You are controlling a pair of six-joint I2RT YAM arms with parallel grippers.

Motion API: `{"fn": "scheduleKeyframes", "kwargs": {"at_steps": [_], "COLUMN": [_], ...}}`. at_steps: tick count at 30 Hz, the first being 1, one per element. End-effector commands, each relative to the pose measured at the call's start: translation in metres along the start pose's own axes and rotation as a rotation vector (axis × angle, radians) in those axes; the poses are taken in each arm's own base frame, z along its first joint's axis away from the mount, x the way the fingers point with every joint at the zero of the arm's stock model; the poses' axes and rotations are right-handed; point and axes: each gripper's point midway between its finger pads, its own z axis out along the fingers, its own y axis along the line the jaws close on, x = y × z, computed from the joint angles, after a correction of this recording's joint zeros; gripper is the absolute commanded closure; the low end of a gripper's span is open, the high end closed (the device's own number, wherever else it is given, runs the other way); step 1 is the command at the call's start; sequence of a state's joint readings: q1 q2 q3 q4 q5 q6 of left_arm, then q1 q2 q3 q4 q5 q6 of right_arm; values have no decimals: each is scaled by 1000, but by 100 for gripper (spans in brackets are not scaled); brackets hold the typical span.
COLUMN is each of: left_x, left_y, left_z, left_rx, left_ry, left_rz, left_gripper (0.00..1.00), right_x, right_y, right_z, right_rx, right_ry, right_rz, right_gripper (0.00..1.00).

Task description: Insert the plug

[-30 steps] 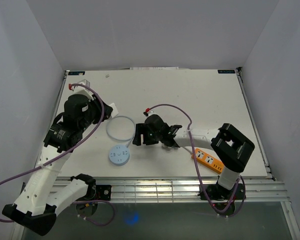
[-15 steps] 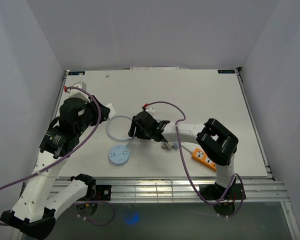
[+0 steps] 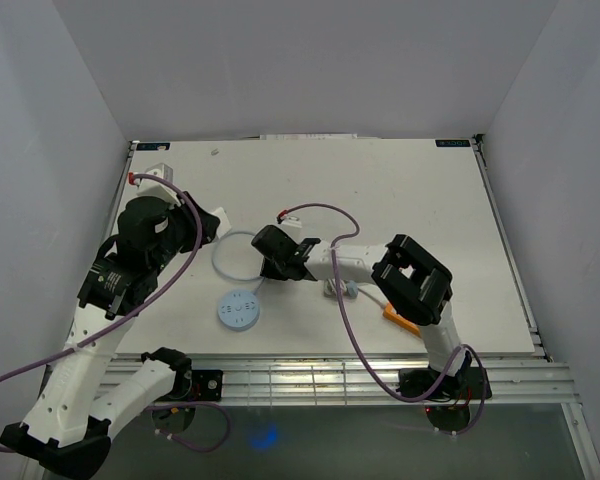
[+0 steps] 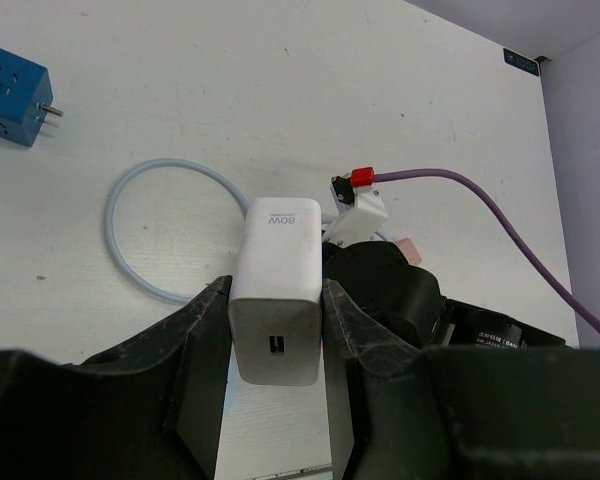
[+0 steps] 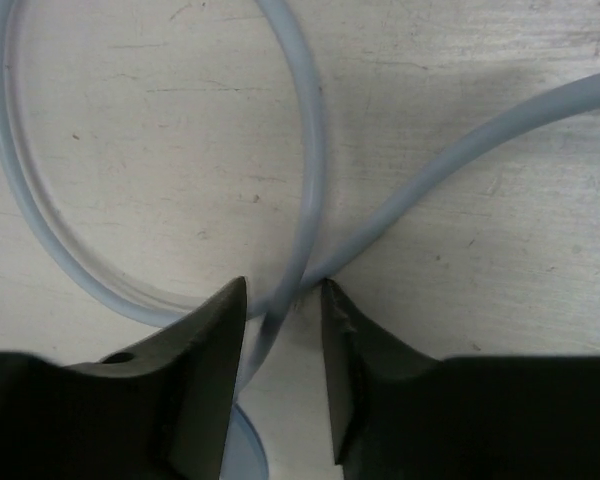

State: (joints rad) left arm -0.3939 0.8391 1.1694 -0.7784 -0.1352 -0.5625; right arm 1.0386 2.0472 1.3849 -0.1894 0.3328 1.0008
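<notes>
My left gripper (image 4: 275, 290) is shut on a white charger block (image 4: 278, 250), its small port facing the wrist camera; seen from above, the block (image 3: 213, 219) is held over the table's left side. A pale blue cable (image 3: 223, 262) lies in a loop on the table. My right gripper (image 3: 270, 263) is down on that loop. In the right wrist view its jaws (image 5: 285, 290) are closed narrowly where two strands of the cable (image 5: 315, 150) cross, both tips touching a strand. A small white connector end (image 3: 333, 290), apparently the plug, lies beside the right forearm.
A round light-blue disc (image 3: 239, 310) lies near the front edge, below the loop. An orange power strip (image 3: 395, 312) is mostly hidden under the right arm. A blue cube adapter (image 4: 10, 95) with prongs lies at the far left. White walls enclose the table.
The right arm has reached left onto the cable loop and its jaws have narrowed around the crossing strands. The left arm drew slightly left with the charger, then held still.
</notes>
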Motion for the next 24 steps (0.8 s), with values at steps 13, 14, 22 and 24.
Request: {"fn": "scheduleKeyframes", "kwargs": {"at_steps": [13,14,22,24], "left_x": [24,30,65,69], "left_y": [-33,-41,-84,-85], "left_z": [18,20,29,32], "left_rx": [205,254,568,578], "left_ry": [109,138,290,296], "left_rz": [79,82,180,203], "left_gripper": [100,100,100,100], "right_x": [-35,-42,-61,-73], "right_y": [-118,-121,-138,-138], "right_z": [-33,-39,-39,-40], "right_rx": [141,137,1,-27], "right_ry": [-2,-17,49,41], "right_rz": [-41,-44,-160,-238], "right_gripper": [92,92,92,92]}}
